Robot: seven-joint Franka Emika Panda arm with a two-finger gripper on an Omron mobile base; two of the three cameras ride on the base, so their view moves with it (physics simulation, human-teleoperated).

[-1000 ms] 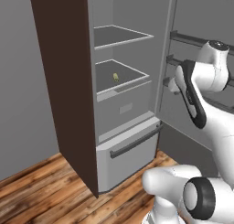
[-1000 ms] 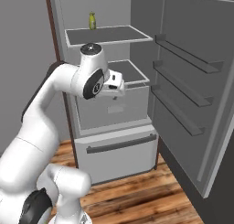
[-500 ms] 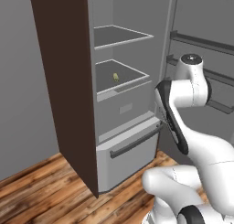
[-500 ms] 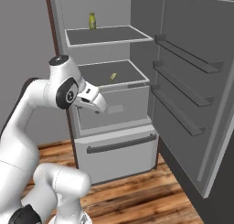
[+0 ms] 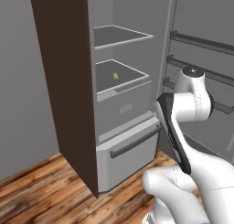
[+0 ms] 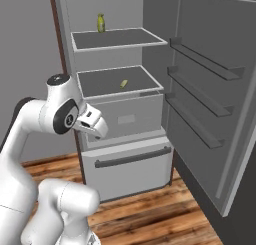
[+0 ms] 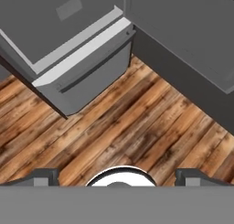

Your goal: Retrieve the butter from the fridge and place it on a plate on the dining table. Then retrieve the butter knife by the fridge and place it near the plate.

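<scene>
Butter (image 6: 123, 83) sits untouched on the fridge (image 6: 120, 124) middle shelf. Pincer (image 7: 117, 176) spread fully wide, empty, aimed down at the wood floor (image 7: 137, 131) before the lower drawer (image 6: 127, 166). Risk: swinging up, the arm may clip the shelf lip or open door (image 6: 210, 89), or nudge the stick deeper.

fridge: tall light-grey fridge (image 6: 120, 119) with a dark-brown side panel, standing on the wood floor; door swung wide open
fridge interior: two flat grey shelves over a closed grey bin; lower drawer with a dark bar handle is shut
butter: small pale-yellow blocky stick (image 5: 115, 77), lying on the lower of the two shelves, near its middle, slightly askew; nothing touches it
butter, right base view: same stick (image 6: 123, 83) lies toward the shelf's right half
</scene>
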